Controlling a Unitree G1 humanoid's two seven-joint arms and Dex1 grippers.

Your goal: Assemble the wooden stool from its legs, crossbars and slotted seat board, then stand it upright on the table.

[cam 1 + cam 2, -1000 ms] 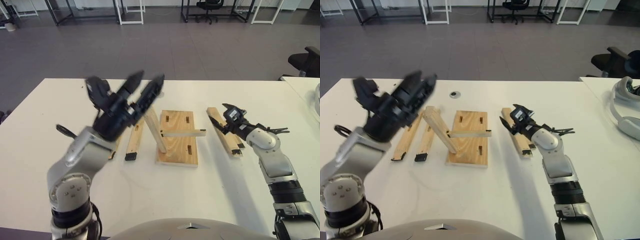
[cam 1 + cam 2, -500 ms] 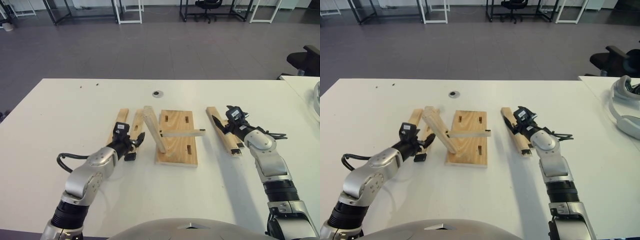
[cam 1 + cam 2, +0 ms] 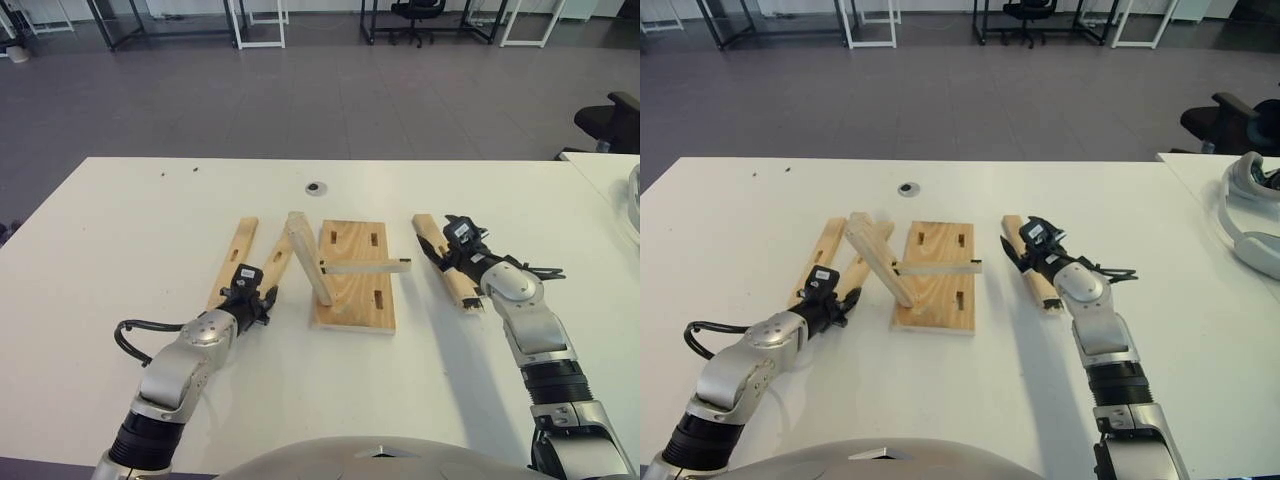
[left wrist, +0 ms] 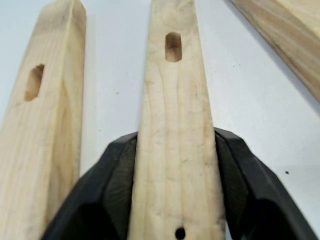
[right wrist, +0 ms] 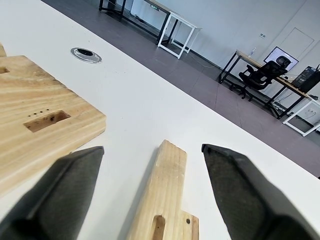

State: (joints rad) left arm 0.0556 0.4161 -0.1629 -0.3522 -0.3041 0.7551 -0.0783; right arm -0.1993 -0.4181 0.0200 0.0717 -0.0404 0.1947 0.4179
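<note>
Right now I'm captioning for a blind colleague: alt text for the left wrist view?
The left gripper clamps a slotted wooden leg lying on the white table. A second slotted leg lies alongside it, apart.

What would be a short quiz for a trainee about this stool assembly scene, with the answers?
1. Short answer: how many loose legs lie flat on the table, on the robot's left of the seat board?
2. True or false: the right gripper is shut on a piece of wood.
3. Choose one. The left gripper is shut on: A the seat board; B a leg lying on the table; C nothing.

Key: 1 two. 2 false, its fingers stand open on either side of a wooden piece. 3 B.
</note>
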